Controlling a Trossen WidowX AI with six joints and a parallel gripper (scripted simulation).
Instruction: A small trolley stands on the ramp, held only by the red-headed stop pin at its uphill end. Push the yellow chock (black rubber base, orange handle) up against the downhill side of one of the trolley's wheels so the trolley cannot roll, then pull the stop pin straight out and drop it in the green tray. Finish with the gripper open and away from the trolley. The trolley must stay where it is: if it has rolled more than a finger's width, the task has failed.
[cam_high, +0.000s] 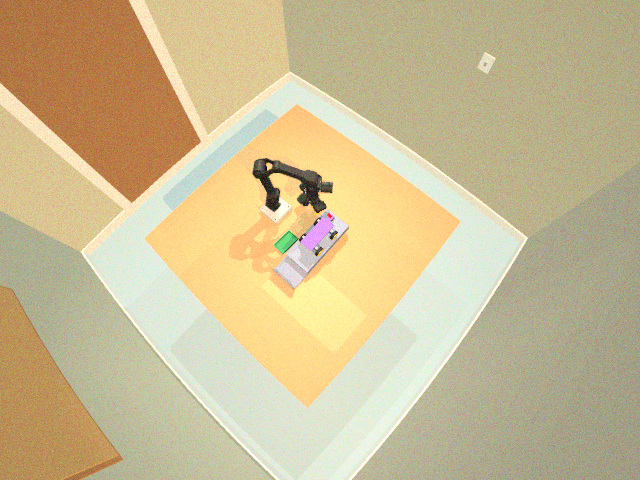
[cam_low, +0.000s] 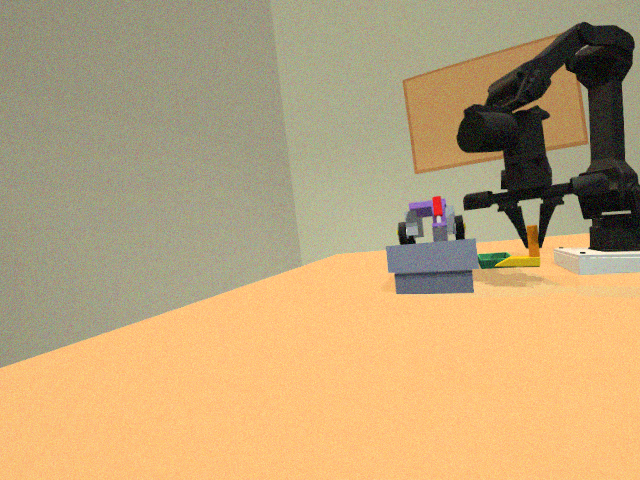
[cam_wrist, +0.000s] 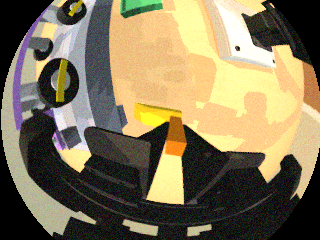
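1. The gripper (cam_high: 317, 207) (cam_low: 534, 246) (cam_wrist: 175, 126) is clamped on the orange handle (cam_low: 532, 238) (cam_wrist: 175, 136) of the chock, one fingertip to each side of it.
2. The yellow chock (cam_low: 518, 261) (cam_wrist: 152, 114) hangs just above the table (cam_high: 387, 227) (cam_low: 310, 387) (cam_wrist: 150, 60), its handle upright and a shadow on the surface below.
3. It is beside the ramp (cam_high: 300, 258) (cam_low: 431, 256) (cam_wrist: 101, 60), apart from the trolley's wheels, so no wheel is chocked.
4. The trolley (cam_high: 317, 233) (cam_low: 421, 208) (cam_wrist: 17, 100), with its purple top and black wheels, stands on the raised part of the ramp.
5. The red-headed stop pin (cam_high: 329, 215) (cam_low: 437, 206) is in place at the trolley's uphill end, well apart from the gripper's fingers.
6. The green tray (cam_high: 285, 241) (cam_low: 494, 254) (cam_wrist: 142, 7) sits on the table beside the ramp, on the same side as the arm's white base (cam_high: 277, 220) (cam_low: 578, 263) (cam_wrist: 234, 52).
7. The black arm (cam_high: 289, 168) (cam_low: 607, 113) reaches out from that base, bending down at the wrist so the fingers point towards the table.
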